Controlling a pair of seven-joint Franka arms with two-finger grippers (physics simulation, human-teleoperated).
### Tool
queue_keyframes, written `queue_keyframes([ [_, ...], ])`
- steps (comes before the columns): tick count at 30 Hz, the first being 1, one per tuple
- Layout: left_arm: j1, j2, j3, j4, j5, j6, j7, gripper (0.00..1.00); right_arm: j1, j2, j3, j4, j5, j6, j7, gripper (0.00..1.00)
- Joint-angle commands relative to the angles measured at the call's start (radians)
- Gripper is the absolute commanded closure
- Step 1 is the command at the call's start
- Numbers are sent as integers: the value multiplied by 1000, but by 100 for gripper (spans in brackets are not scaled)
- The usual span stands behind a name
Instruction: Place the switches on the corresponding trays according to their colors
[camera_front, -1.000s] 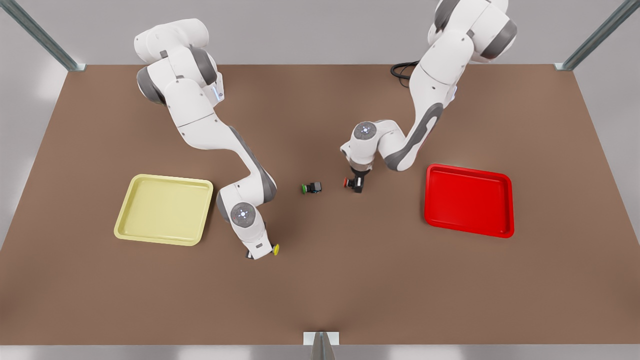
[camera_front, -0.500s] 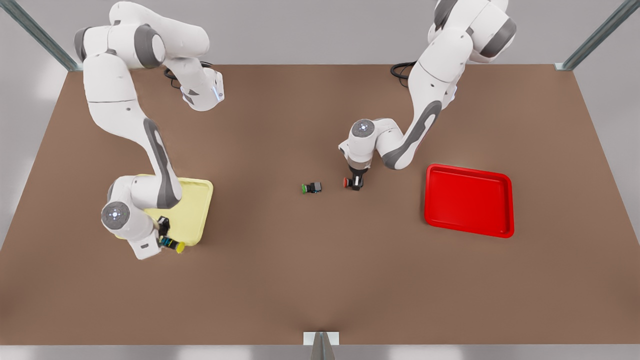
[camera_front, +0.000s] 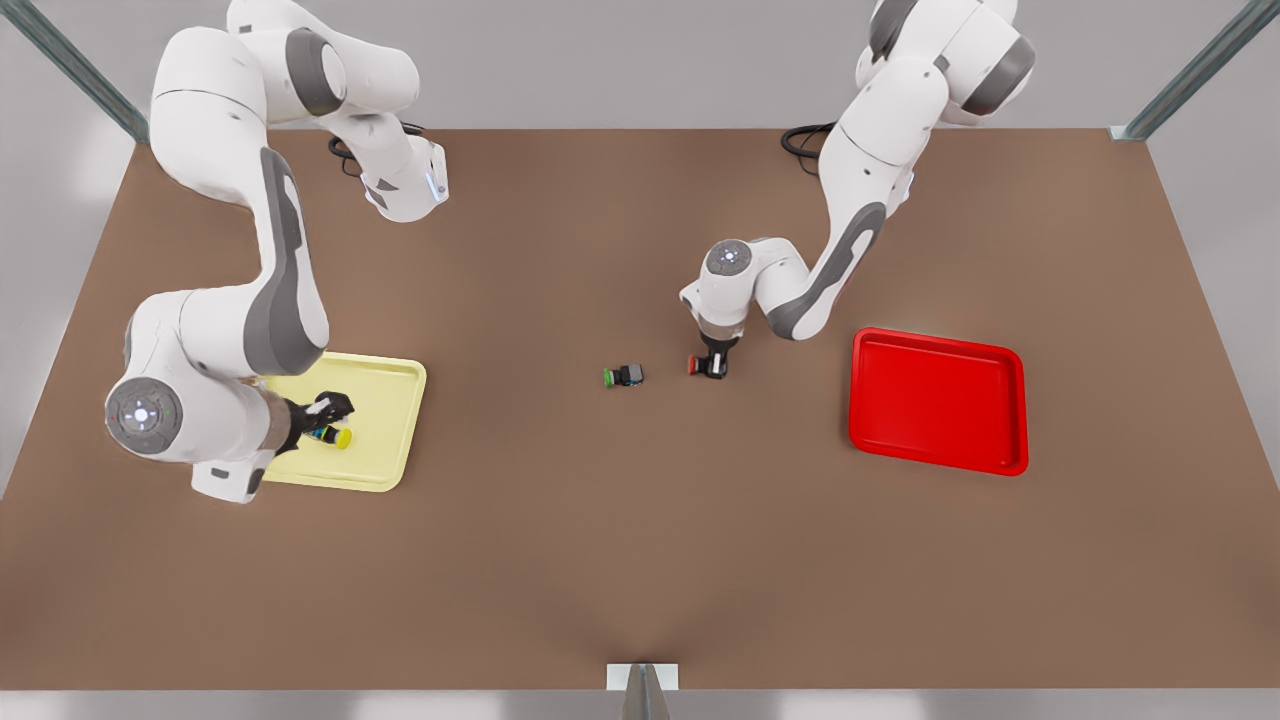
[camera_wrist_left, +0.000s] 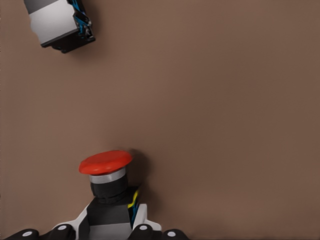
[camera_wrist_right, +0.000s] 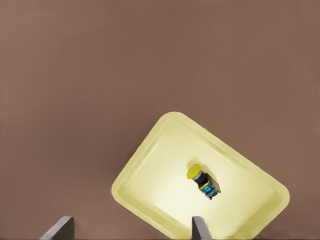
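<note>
- The red switch (camera_front: 706, 366) is laid on its side on the brown surface (camera_front: 640, 560), near the middle. Its long axis runs roughly along the front view's left–right line, with the red cap turned toward the front view's left and the dark body toward the right.
- The left end effector (camera_front: 713, 360) is lowered over the body of the red switch. In the left wrist view its fingers (camera_wrist_left: 142, 226) are seen on either side of the dark body and appear to be pressed against it, though only their tips are caught at the frame's edge.
- The yellow switch (camera_front: 333, 436) is laid on its side inside the yellow tray (camera_front: 385, 470), on the tray floor, roughly in the middle of the tray. Its yellow cap is pointed toward the front view's right and its dark body toward the left.
- The right end effector (camera_front: 325, 418) is held above the yellow tray, high over the yellow switch. Its fingers are spread wide and the switch is not touched by them, as seen in the right wrist view.
- The red tray (camera_front: 1010, 460) is placed on the front view's right, well apart from the red switch. Bare red floor is shown across its whole inside.
- A green switch (camera_front: 622, 376) is laid on its side just beside the red switch, on the front view's left of it, with its cap likewise turned to the left.
</note>
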Motion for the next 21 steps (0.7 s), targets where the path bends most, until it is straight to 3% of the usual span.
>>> queue_keyframes([
  [1,3,-2,-1,0,-18,-1,3,54,4,-51,0,-4,-6,-2,62,0],
  [3,3,-20,-2,-4,-18,-3,4,54,34,-211,0,-113,-24,-64,89,0],
  [4,6,-32,-2,-10,-18,-3,4,54,30,-194,-6,-78,-26,-157,82,0],
  [9,39,-89,-7,-26,-18,-8,7,54,21,-174,-15,-67,-43,-149,90,0],
  [11,135,-112,-85,-26,-18,-41,29,54,19,-174,-15,-67,-56,-146,90,0],
  [15,667,-132,-514,-26,-18,-189,141,53,27,-181,-26,-66,-56,-146,90,0],
  [17,1067,-129,-779,-41,-18,-276,187,53,30,-182,-26,-66,-56,-147,92,0],
  [21,1588,-123,-1008,-82,-20,-400,285,52,31,-177,-26,-66,-56,-144,92,0],
])
